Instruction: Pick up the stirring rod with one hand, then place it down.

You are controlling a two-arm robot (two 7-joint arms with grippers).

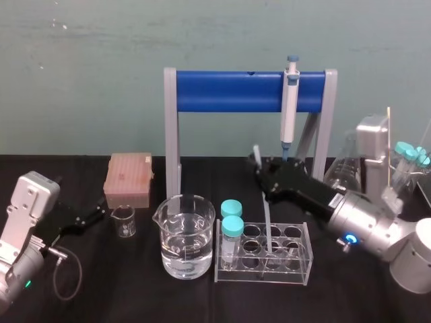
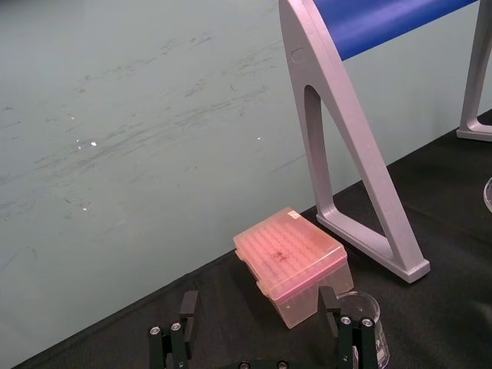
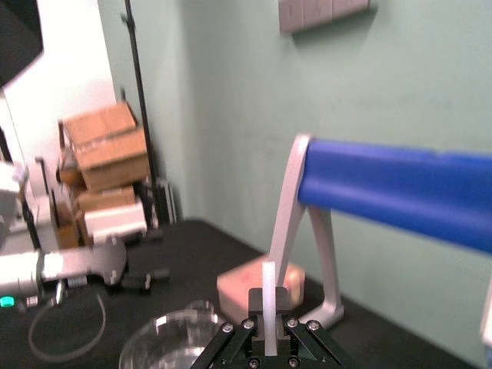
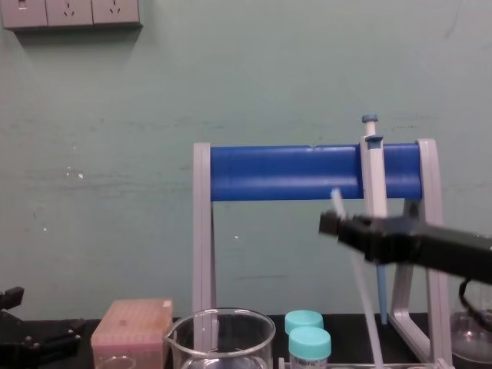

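Observation:
The stirring rod (image 1: 266, 215) is a thin whitish stick standing nearly upright, and my right gripper (image 1: 261, 168) is shut on it near its upper end. Its top pokes out above the fingers (image 4: 336, 196). Its lower end reaches down to the clear tube rack (image 1: 304, 268); I cannot tell whether it touches it. In the right wrist view the rod (image 3: 269, 296) sits clamped between the two black fingers. My left gripper (image 1: 94, 217) rests low at the table's left side, open with nothing in it, fingers (image 2: 187, 307) apart.
The grey-and-blue stand (image 1: 229, 91) spans the back and carries a pipette (image 1: 289, 108). A large glass beaker (image 1: 185, 235), a small beaker (image 1: 124, 221), a pink tip box (image 1: 128, 178), two teal-capped tubes (image 1: 232, 225) and flasks (image 1: 343, 171) stand around.

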